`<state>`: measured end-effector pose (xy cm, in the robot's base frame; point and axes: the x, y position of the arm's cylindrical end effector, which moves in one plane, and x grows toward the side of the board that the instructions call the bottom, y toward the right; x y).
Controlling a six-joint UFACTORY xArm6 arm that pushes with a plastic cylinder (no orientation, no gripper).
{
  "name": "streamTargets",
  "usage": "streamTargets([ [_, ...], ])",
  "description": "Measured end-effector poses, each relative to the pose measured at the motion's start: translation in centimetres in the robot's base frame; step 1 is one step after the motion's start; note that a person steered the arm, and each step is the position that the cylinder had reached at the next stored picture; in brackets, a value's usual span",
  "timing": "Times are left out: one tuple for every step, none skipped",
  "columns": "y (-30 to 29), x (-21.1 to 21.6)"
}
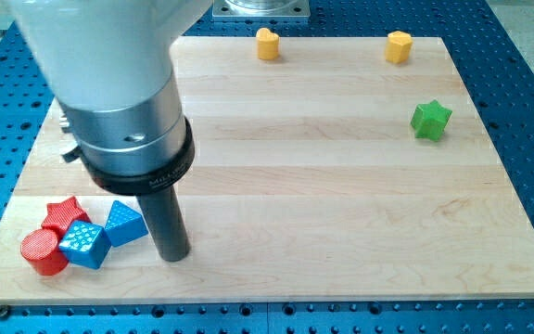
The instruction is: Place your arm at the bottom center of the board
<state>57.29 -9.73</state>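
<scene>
Surface (341,186): pale wooden board, grain running left to right, lying on a blue perforated base (527,56).

Arm (109,74): pale grey housing with a metal collar and black ring, entering from the view's top left and cut off by the frame edge. It hides part of the board's left side.

Rod: dark, smooth, straight. My tip (174,257) rests on the board at the view's lower left, left of the bottom centre. No jaws are fitted, so nothing is apart, together or clamped.

Cluster at the view's bottom left, all plastic:
- blue triangular prism (125,223), just left of my tip; contact cannot be told.
- blue block (84,244), dotted top face, against the prism.
- red star (64,213), partly behind the blue blocks.
- red cylinder (44,252), touching the dotted blue block.

Top edge:
- yellow heart (266,44), shape hard to confirm.
- yellow hexagon (398,45), near the view's top right.

Right side:
- green star (430,120), alone, well apart from everything else.
</scene>
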Motion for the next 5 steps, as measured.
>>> streamTargets([
  [0.0, 0.0],
  [0.0, 0.0],
  [0.0, 0.0],
  [0.5, 0.0],
  [2.1, 0.8],
])
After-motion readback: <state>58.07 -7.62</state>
